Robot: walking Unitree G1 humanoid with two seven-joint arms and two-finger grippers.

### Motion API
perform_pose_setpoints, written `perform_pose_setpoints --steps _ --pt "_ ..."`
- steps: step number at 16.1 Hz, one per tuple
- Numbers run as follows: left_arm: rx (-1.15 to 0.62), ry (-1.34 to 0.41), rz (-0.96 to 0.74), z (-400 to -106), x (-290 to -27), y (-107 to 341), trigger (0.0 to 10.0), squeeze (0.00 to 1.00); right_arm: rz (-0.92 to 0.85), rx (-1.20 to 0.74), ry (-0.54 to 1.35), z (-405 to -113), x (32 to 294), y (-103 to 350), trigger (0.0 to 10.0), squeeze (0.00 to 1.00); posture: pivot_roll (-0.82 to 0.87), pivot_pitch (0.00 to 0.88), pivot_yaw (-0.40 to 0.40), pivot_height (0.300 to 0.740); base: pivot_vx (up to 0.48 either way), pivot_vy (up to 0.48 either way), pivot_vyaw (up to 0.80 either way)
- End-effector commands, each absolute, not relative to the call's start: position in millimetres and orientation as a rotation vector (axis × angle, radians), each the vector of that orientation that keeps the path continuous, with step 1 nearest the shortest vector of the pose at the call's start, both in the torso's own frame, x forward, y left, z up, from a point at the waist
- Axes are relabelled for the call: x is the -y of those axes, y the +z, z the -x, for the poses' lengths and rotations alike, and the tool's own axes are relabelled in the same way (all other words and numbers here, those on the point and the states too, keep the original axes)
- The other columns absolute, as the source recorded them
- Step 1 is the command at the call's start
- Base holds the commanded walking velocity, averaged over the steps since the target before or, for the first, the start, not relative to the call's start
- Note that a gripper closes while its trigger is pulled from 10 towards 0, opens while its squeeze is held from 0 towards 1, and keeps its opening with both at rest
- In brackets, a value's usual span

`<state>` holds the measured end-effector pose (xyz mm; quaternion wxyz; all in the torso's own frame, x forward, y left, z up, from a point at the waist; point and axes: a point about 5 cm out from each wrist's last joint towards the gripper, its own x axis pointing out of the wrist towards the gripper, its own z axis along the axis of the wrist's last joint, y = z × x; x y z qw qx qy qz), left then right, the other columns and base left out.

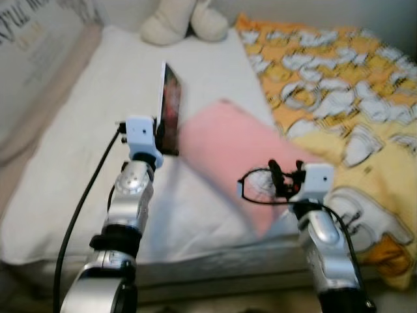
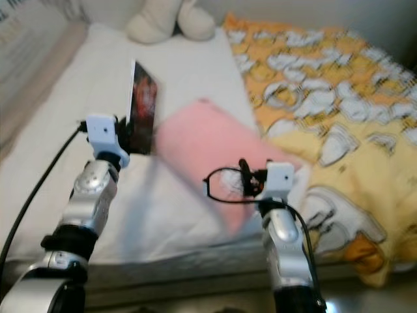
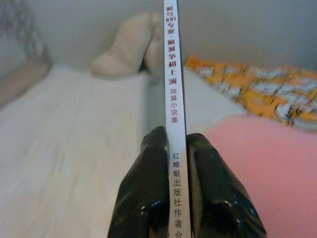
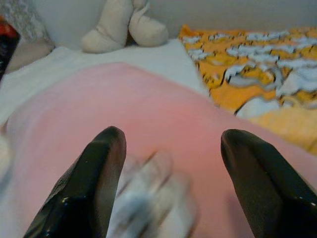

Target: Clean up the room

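Note:
My left gripper (image 1: 164,134) is shut on a thin book (image 1: 171,104), held upright on its edge above the white bed sheet (image 1: 98,143). In the left wrist view the book's white spine (image 3: 174,99) with printed characters runs up between the two black fingers (image 3: 143,198). My right gripper (image 4: 171,163) is open, hovering over a pink pillow (image 1: 228,150) near the bed's front edge. A blurred pale thing (image 4: 148,198) lies below and between its fingers; what it is cannot be made out.
A yellow and orange patterned blanket (image 1: 339,98) covers the bed's right side. A cream stuffed toy (image 1: 182,23) sits at the head of the bed. A grey-white printed cover with a beige border (image 1: 39,85) lies along the left edge.

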<state>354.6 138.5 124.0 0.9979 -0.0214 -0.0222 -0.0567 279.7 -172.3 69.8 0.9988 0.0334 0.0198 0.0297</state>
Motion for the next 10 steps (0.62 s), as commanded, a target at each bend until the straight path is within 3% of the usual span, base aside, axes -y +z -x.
perform_pose_setpoints --steps 1,3,10 --pt "0.081 -0.112 0.036 -359.5 -136.9 135.8 10.0 0.0 -0.072 -0.018 0.062 -281.9 171.4 75.4 10.0 0.0 -0.04 0.0 0.01 0.74 0.0 0.48 0.0" --pt "0.08 -0.098 0.035 -360.5 -136.6 136.2 10.0 0.0 -0.07 -0.02 0.068 -281.5 171.5 75.3 10.0 0.0 -0.04 0.0 0.009 0.74 0.0 0.48 0.0" --pt "0.095 -0.136 -0.064 -360.1 -128.6 135.8 10.0 0.0 -0.06 -0.028 0.089 -279.5 170.1 73.8 10.0 0.0 -0.03 0.0 -0.002 0.74 0.0 0.0 0.0"
